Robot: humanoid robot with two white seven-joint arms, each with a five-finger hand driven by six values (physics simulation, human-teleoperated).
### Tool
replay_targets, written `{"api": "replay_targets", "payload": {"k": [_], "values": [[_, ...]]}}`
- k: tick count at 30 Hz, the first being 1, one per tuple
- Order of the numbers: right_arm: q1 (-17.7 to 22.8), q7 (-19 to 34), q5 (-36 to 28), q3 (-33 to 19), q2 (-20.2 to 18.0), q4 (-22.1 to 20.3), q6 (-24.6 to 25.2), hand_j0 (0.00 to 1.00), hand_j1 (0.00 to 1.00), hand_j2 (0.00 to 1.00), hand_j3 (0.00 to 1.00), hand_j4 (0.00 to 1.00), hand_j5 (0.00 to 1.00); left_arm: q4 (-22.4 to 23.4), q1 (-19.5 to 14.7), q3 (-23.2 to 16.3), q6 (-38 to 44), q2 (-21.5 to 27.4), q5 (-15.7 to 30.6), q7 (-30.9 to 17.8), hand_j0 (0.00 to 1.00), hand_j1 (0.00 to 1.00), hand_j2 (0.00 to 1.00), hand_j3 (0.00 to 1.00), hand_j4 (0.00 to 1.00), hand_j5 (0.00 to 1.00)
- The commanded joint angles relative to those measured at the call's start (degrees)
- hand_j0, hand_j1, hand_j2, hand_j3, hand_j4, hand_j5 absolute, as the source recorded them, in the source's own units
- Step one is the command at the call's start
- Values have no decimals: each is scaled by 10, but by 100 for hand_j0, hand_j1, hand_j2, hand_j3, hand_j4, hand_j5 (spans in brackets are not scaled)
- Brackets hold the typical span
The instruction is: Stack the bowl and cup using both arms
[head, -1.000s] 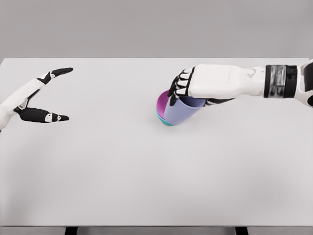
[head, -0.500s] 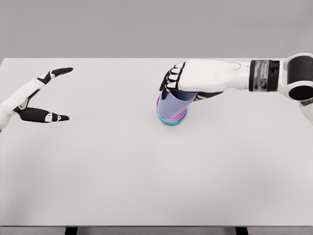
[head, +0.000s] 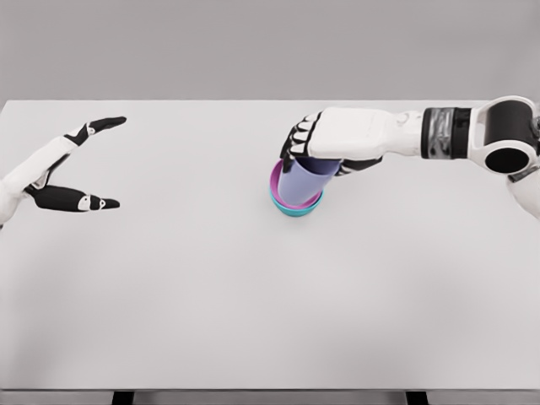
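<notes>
With the lavender plastic cup (head: pixel 304 183) sitting inside the shallow bowl with the magenta inside and teal rim (head: pixel 294 205), the stack looks nearly done — but not released. The right hand (head: pixel 331 145) comes in from the right edge, palm down over the cup's upper end, fingers (head: pixel 297 140) curled around it and gripping. The cup is tilted, its top leaning back toward the hand, so I can't tell whether its base sits flat on the bowl floor or just rests against the inner wall.

Bowl sits a little right of centre on the flat white bench (head: pixel 253 304), in the far half. Nothing else is near it.

The left hand (head: pixel 72 169) shows at the left edge, well apart from the stack, fingers spread wide and holding nothing — hovering over the bench, not steadying the bowl.

Judgement on what's left:
- right the cup so it seats upright in the bowl
- open the right fingers and lift clear without dragging the cup

Risk: letting go while it's tilted could tip the cup out or shove the bowl, since nothing is bracing it.
</notes>
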Motion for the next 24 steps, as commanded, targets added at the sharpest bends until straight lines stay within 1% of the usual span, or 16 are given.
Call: {"api": "replay_targets", "payload": {"k": [1, 8, 12, 24], "values": [[0, 0, -2, 7, 5, 2, 2, 59, 59, 59, 59, 59, 59, -1, -1, 0, 1, 0, 5, 0, 100, 100, 100, 100, 100, 100], [-8, 0, 7, 13, 19, 15, 2, 59, 59, 59, 59, 59, 59, -1, 0, 0, 1, 0, 5, 0, 100, 100, 100, 100, 100, 100], [-11, 0, 21, 13, 22, 40, 2, 59, 59, 59, 59, 59, 59, -1, 0, 0, 1, 0, 6, 0, 100, 100, 100, 100, 100, 100], [-15, 0, 23, 19, 31, 49, 2, 59, 59, 59, 59, 59, 59, -2, 0, 0, 1, -3, 6, 0, 100, 100, 100, 100, 100, 100]]}}
